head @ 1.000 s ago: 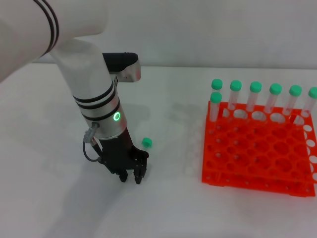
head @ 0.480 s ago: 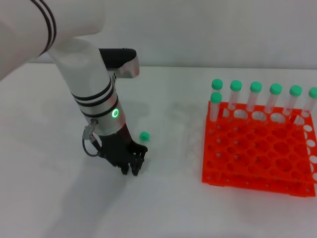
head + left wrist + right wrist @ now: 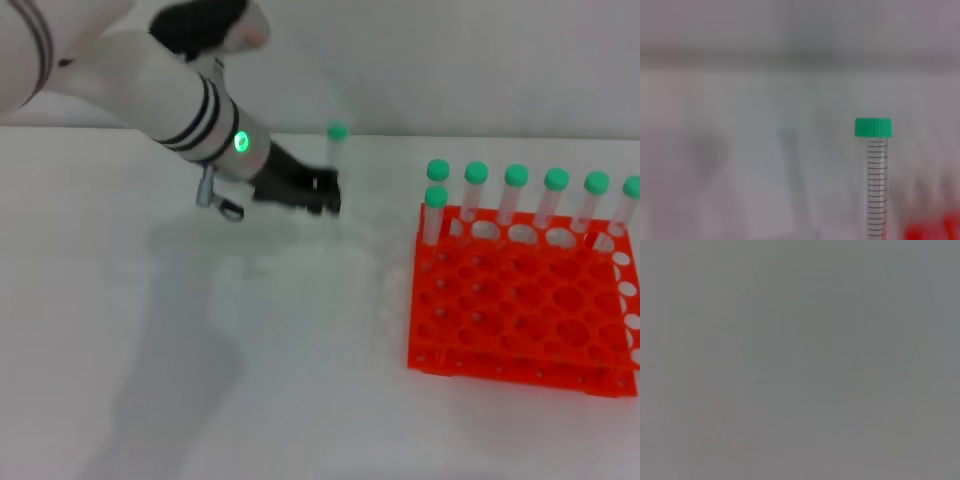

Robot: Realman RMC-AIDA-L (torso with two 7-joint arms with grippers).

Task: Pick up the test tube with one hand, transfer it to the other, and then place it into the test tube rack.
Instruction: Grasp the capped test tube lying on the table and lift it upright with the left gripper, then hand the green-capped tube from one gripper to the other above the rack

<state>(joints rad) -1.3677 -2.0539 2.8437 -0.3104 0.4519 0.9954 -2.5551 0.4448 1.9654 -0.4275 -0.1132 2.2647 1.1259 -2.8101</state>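
My left gripper (image 3: 328,195), black on a white ringed arm with a green light, is raised above the table left of the rack and shut on the test tube (image 3: 336,150). The tube stands upright from the fingers, green cap on top. In the left wrist view the tube (image 3: 876,190) shows upright with its green cap and scale marks. The orange test tube rack (image 3: 520,305) sits on the table at the right, with several green-capped tubes along its back row. My right gripper is out of view; the right wrist view shows only grey.
The white table (image 3: 200,380) spreads left and front of the rack. A pale wall runs behind the table. The rack's right side runs off the head view's edge.
My left gripper closed on the tube lying on the table, then lifted it up and toward the back right, turning it upright.
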